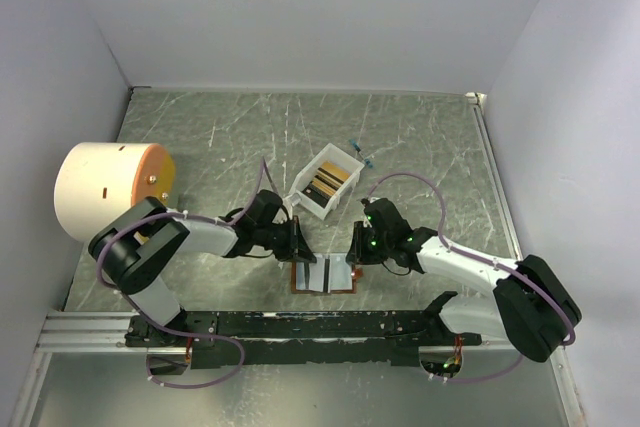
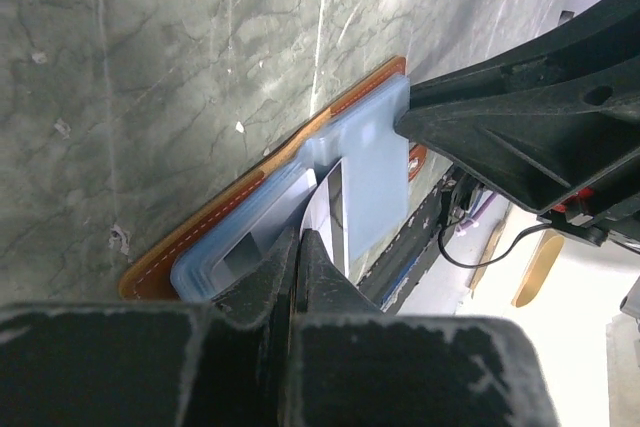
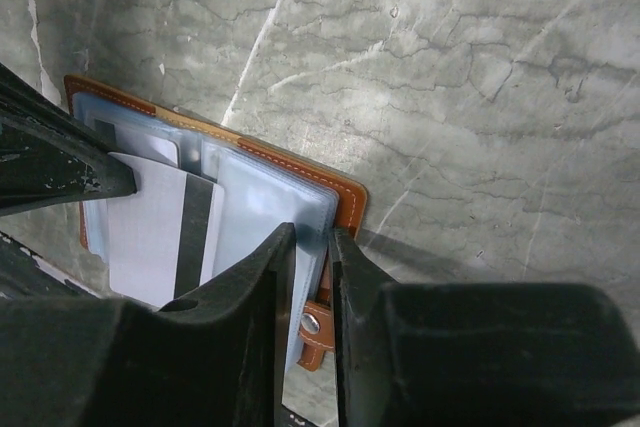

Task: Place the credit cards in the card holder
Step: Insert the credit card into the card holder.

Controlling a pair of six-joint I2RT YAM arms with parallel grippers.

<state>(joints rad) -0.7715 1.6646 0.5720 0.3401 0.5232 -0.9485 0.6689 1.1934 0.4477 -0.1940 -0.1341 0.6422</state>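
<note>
A: Holder (image 1: pixel 322 277) lies open on the desk (image 1: pixel 220 137), just ahead of the arm bases, pale pockets up, between the two arms. Where is the card?

B: A pale card (image 3: pixel 150 237) with a dark stripe (image 3: pixel 195 237) lies over the half nearer the left arm. One end is clamped in the left jaws, which are pressed together on it.

A: And the right side?

B: The right jaws straddle the outer edge of a pocket leaf (image 3: pixel 265 197), beside the snap tab (image 3: pixel 312 325). The narrow gap between them is filled by the leaf. They look to be pinching it, steadying the holder.

A: Which step is this?

B: By my reading, one card is being inserted: one arm feeds, the other holds the pocket. The views do not show whether the card's leading edge is inside a slot, because the jaws hide the mouth.

A: What does the next move call for?

B: Probably a slide of the card along its length, flat and square to the slot, with the right jaws stopping the leaf from dragging along. The left jaws would then need to let go before pulling back, or the card may follow them out.

A: How much is left?

B: More cards (image 1: pixel 328 184) stand in the white box (image 1: pixel 308 205), just behind the holder, so the job looks far from finished.
</note>
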